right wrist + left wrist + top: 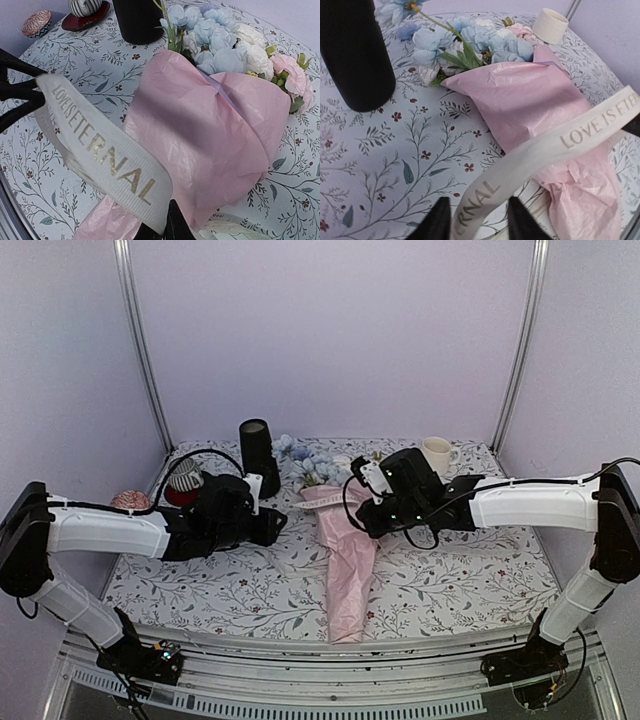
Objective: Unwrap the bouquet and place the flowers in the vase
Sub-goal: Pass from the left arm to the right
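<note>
Your right pincer (162, 225) is pressed together on the cream ribbon (555, 142), while your left pincer (477, 222) stands spread with the ribbon lying loosely between its fingers; I judge the tie is being drawn away. The bouquet (345, 540) lies on the worktop (200, 590), with its flowers (310, 465) beside the vase (257, 445).

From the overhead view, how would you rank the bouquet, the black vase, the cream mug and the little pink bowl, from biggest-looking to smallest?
1. bouquet
2. black vase
3. cream mug and pink bowl: these look too alike in size to rank.
</note>
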### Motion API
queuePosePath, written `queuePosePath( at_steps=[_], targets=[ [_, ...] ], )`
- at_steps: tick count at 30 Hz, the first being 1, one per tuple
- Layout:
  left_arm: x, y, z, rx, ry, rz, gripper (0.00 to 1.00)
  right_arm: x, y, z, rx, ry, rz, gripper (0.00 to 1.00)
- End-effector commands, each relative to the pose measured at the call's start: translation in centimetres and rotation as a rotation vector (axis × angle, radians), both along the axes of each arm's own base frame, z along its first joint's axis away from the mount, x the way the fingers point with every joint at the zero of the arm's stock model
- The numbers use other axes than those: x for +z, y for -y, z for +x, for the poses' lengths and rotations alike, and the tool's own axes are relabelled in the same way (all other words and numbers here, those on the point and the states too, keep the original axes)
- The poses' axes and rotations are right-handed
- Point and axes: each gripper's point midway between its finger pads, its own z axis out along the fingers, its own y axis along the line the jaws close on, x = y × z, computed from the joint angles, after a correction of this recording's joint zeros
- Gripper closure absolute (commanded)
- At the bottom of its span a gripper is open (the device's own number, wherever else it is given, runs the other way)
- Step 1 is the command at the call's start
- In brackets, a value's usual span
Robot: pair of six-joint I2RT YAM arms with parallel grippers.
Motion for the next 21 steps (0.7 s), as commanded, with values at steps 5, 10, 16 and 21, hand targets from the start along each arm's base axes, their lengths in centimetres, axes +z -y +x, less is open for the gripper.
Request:
queuePosePath(
  at_steps=[5, 10, 16, 21],
  targets=[
    [1.5, 3.0, -1.4, -0.1, 0.101, 0.119, 0.29, 4.3, -2.2, -1.7, 0.144, 0.0, 0.133, 0.94],
    [4.7, 6.2, -3.2, -0.191, 0.199, 0.111, 0.2, 6.7, -3.3, -2.6, 0.207, 0.002, 0.208, 0.94],
    [7.6, 9.4, -5.6, -0.35, 0.252, -0.025, 0.11, 10.0, -4.1, -3.9, 0.278, 0.014, 0.312, 0.93],
    [8.2, 10.2, -6.0, -0.376, 0.245, -0.087, 0.1, 12.0, -4.4, -4.5, 0.313, 0.028, 0.368, 0.93]
  ],
)
